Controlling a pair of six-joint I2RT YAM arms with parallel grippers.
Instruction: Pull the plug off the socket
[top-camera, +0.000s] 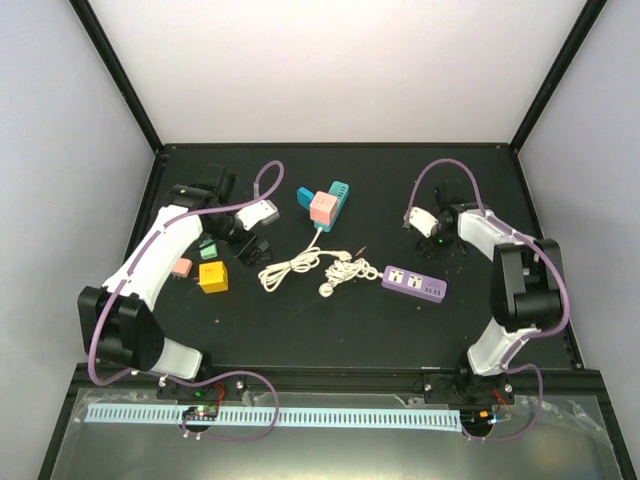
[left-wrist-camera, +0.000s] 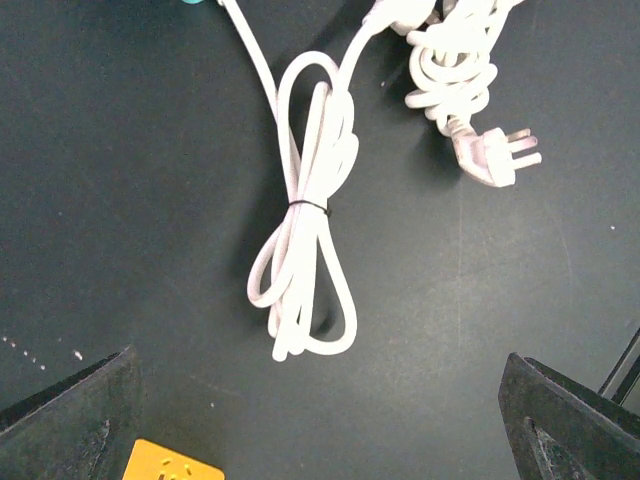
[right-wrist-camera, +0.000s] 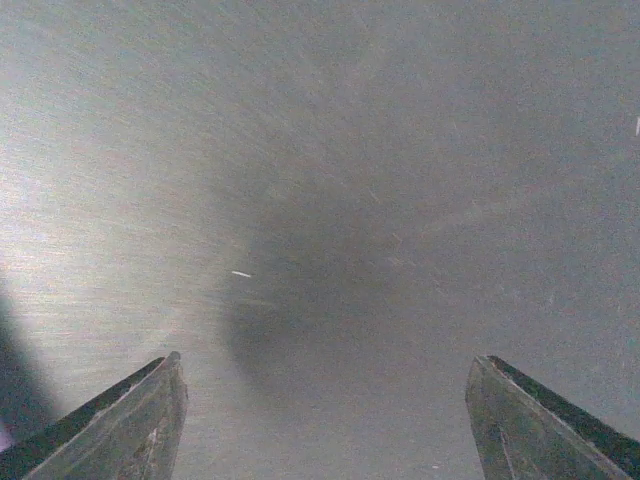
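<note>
Nearest on the black counter (top-camera: 330, 330) lie a yellow cube socket (top-camera: 212, 277) and a purple power strip (top-camera: 413, 282). The left jaws stand wide over a tied white cord bundle (left-wrist-camera: 305, 210). The right jaws are also wide, gripping nothing. Farthest, the pink cube plug (top-camera: 323, 205) sits in the teal socket block (top-camera: 340, 190). Lettering is too small to read.

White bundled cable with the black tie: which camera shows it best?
The left wrist view: the white bundled cable lies mid-frame, its loops clearly separate. The top external view shows it small, as a pale squiggle. The right wrist view does not show it at all.
</note>
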